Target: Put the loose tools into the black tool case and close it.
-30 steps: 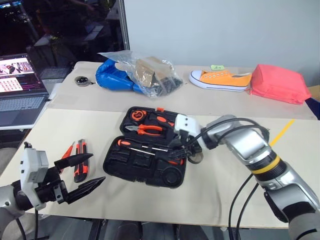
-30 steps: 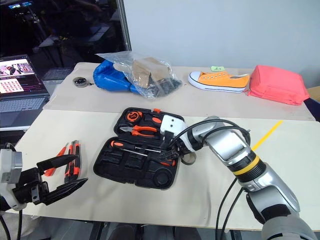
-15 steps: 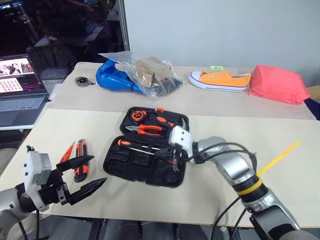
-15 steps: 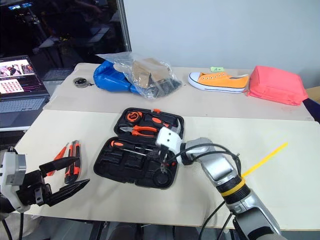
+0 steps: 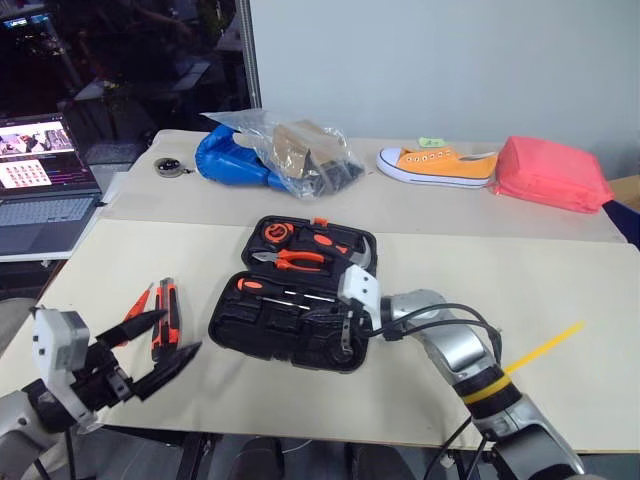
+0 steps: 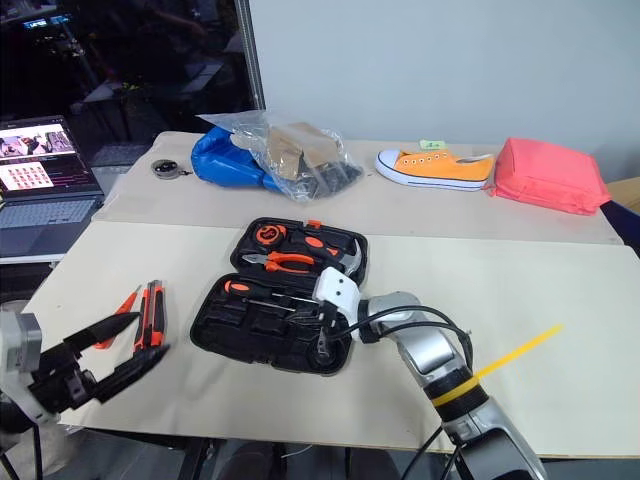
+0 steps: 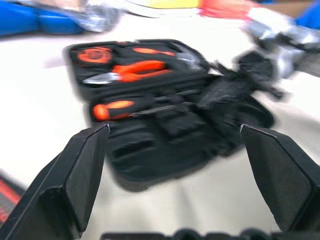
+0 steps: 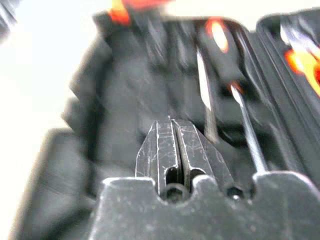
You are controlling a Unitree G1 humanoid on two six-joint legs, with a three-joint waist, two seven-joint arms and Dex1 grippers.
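Note:
The black tool case (image 5: 262, 330) lies open mid-table. Orange-handled pliers (image 5: 290, 259), a hammer and an orange-and-black screwdriver (image 5: 252, 285) sit in its slots. Two screwdriver shafts (image 8: 206, 95) show side by side in the right wrist view. My right gripper (image 5: 340, 335) hangs over the case's near right part, shut with nothing between its fingers (image 8: 166, 145). On the table left of the case lie an orange-and-black utility knife (image 5: 166, 312) and a slim orange screwdriver (image 5: 134, 303). My left gripper (image 5: 182, 331) stands open just in front of them, pointing toward the case (image 7: 165, 145).
A laptop (image 5: 45, 190) sits at the far left. At the back are a blue boxing glove, a clear plastic bag (image 5: 305, 150), an orange shoe (image 5: 440, 162) and a pink pouch (image 5: 552, 172). A yellow strip (image 5: 545, 346) lies right of my right arm.
My right gripper has shut and sunk from the case's right side toward its near right corner. My left gripper has drifted a little to the left and turned.

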